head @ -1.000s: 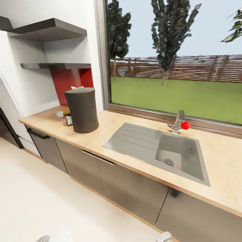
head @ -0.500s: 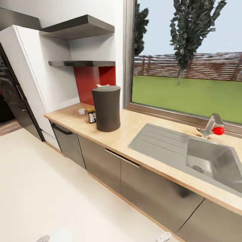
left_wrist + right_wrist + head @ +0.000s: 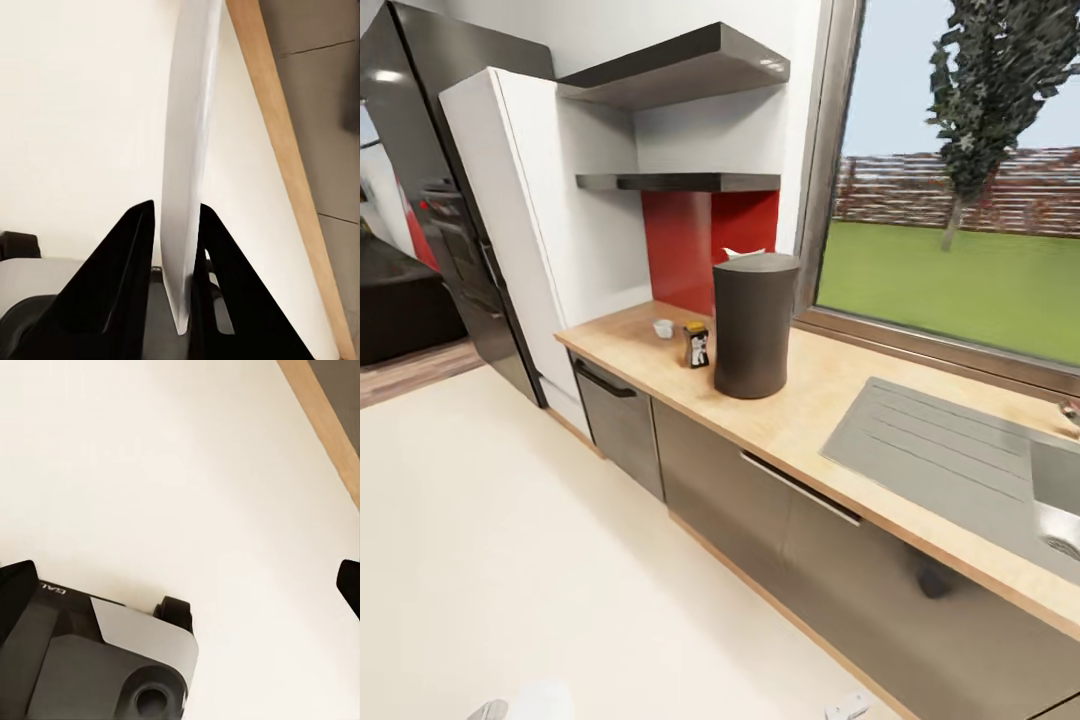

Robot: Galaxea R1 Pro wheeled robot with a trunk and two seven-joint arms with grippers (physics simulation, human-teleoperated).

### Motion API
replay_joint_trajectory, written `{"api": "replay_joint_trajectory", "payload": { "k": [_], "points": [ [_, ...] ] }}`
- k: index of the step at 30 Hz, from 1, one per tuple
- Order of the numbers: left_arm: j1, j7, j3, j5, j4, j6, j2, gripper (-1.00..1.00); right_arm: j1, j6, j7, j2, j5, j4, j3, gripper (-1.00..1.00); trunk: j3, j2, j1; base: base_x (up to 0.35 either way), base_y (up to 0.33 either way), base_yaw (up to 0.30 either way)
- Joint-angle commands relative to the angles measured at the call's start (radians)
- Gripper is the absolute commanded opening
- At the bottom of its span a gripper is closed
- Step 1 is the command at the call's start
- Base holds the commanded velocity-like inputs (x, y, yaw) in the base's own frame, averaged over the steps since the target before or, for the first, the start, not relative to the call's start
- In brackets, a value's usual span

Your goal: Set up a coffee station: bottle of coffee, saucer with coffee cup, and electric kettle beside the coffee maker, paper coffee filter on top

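1. Head view: the coffee maker [image 3: 755,323] stands on the tabletop [image 3: 815,405] left of the sink [image 3: 960,460]; a small bottle [image 3: 697,345] and cup [image 3: 663,328] sit just to its left.
2. Left wrist view: the left gripper [image 3: 176,225] has its fingers [image 3: 131,247] closed on a thin white saucer [image 3: 187,150], seen edge-on above the floor [image 3: 75,112].
3. Right wrist view: the right gripper [image 3: 180,577] has its fingers [image 3: 15,581] spread wide, holding nothing.

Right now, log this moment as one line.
left gripper: shut on saucer | right gripper: open, empty | counter: coffee maker, bottle, cup

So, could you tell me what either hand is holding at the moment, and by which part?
The left hand pinches a thin white saucer edge-on, by its rim; the right hand holds nothing.
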Motion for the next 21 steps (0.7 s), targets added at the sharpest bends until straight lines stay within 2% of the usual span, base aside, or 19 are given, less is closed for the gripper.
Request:
{"api": "replay_joint_trajectory", "payload": {
  "k": [1,21],
  "points": [
    [0.000,0.003,0.007,-0.004,-0.001,0.006,0.000,-1.00,-0.001,0.003,0.002,0.000,-0.010,0.000,0.008,1.00,-0.002,-0.001,0.001,0.230,0.282,0.172],
    [0.000,0.001,0.007,-0.003,-0.001,0.006,0.000,-1.00,0.025,0.003,0.005,-0.001,-0.003,0.000,0.010,1.00,-0.004,-0.001,0.001,0.233,0.280,0.017]
  ]
}}
